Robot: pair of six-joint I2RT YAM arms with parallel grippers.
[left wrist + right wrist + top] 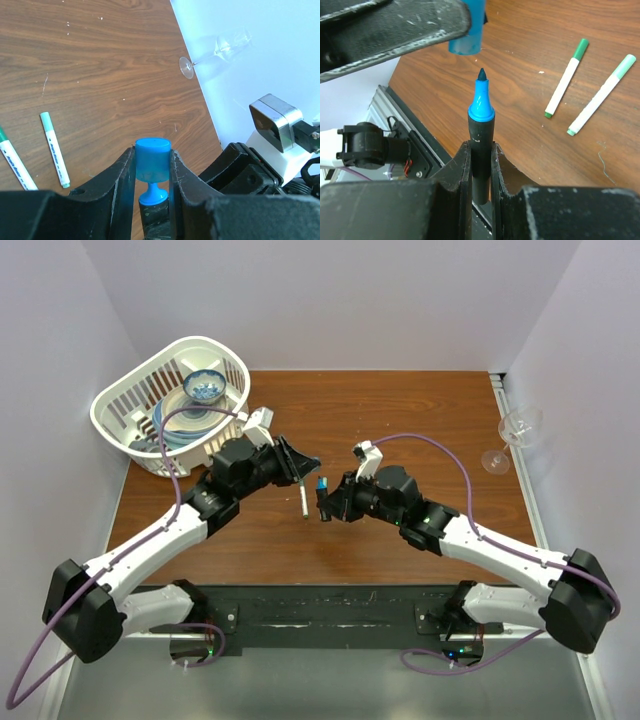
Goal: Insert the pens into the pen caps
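My left gripper (305, 462) (152, 150) is shut on a blue pen cap (153, 160), open end down. My right gripper (325, 505) (481, 147) is shut on a dark-barrelled pen (481, 135) with a blue tip, held upright. The cap also shows in the right wrist view (467, 30), just above the nib with a small gap, roughly in line. Two white pens with green caps on lie on the table (566, 80) (602, 95), also seen in the left wrist view (55, 149) (15, 162). One white pen (305, 500) shows under the grippers from above.
A white basket (120, 410) holding plates and a blue-patterned bowl (204, 387) stands at the table's far left. A wine glass (515, 435) (220, 47) lies at the right edge of the brown table (400, 420), against the white wall.
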